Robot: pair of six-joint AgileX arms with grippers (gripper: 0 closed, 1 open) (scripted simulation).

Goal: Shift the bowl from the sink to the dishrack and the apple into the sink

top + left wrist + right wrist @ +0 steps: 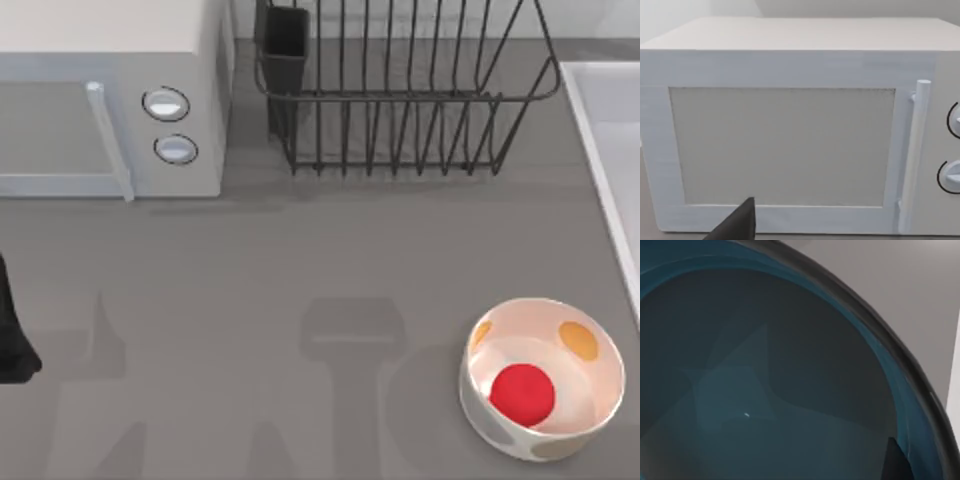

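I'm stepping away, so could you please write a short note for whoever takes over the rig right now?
Left arm: parked at the table's left edge, facing the microwave.
Right arm: its wrist camera looks closely into the teal bowl.
The apple lies in the spotted white bowl at front right. The dishrack holds no bowl; the sink is at the right edge.
Done: nothing.
Left: bowl to dishrack, apple to sink.

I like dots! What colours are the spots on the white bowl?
Orange and grey spots on the white bowl, best seen in the top view.
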